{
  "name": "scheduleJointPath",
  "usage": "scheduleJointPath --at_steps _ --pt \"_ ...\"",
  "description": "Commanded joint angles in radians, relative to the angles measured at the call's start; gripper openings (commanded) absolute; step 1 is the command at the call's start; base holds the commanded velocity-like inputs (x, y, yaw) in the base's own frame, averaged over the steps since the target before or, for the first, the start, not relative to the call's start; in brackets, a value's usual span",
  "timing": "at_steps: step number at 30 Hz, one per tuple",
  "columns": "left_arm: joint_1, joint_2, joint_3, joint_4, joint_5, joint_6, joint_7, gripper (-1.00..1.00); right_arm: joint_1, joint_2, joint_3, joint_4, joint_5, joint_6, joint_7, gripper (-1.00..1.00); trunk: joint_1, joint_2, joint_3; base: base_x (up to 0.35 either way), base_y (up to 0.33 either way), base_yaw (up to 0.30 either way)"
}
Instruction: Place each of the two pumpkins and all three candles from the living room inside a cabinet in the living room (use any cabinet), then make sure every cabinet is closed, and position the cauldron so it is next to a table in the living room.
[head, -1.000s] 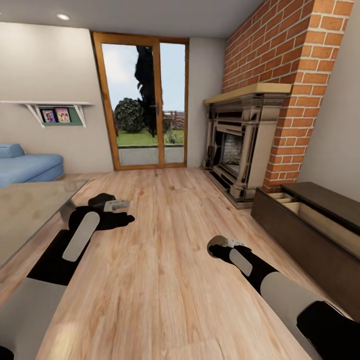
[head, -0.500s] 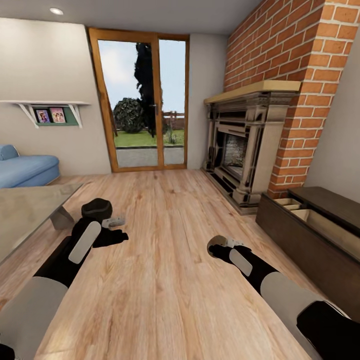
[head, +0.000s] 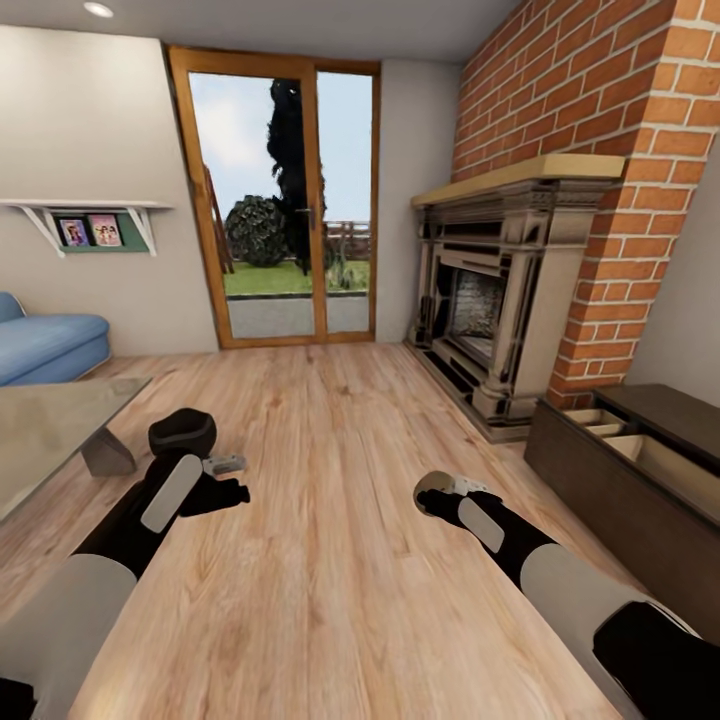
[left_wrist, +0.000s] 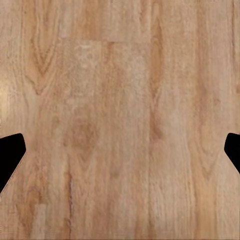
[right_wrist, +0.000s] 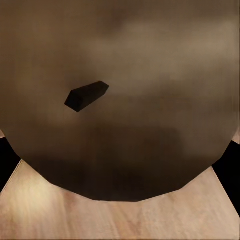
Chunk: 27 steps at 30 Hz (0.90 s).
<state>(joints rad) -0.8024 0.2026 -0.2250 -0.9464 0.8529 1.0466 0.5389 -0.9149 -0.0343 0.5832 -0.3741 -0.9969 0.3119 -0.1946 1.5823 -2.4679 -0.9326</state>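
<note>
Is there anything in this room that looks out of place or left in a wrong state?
Yes. The cabinet by the brick wall stands open, its tan compartments exposed. The black cauldron sits on the bare floor beside the table. The right gripper holds a candle between its fingers, not yet stored.

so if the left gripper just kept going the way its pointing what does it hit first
Most likely the bare wood floor. The left gripper points straight at the planks, fingers wide apart, nothing between or ahead. How far off the floor is cannot be judged.
</note>
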Motion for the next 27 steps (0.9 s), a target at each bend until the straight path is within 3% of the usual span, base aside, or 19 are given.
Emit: scheduleJointPath --at_steps 1,12,27 --pt "-0.001 0.001 -0.004 0.001 0.011 0.001 0.010 1.00 -0.001 -0.001 0.007 -0.003 -0.008 0.003 -0.008 -1.00 0.000 0.000 -0.001 0.316 0.148 0.000" --pt "-0.001 0.000 -0.004 0.008 0.007 0.001 0.011 1.00 -0.001 -0.001 0.007 -0.003 -0.008 0.003 -0.008 -1.00 0.000 0.000 -0.001 0.316 0.131 -0.014" --pt "0.000 -0.002 -0.014 0.001 0.004 0.001 0.012 1.00 -0.001 -0.003 -0.001 -0.003 -0.008 0.003 -0.007 -1.00 0.000 0.000 -0.001 0.285 0.065 -0.259"
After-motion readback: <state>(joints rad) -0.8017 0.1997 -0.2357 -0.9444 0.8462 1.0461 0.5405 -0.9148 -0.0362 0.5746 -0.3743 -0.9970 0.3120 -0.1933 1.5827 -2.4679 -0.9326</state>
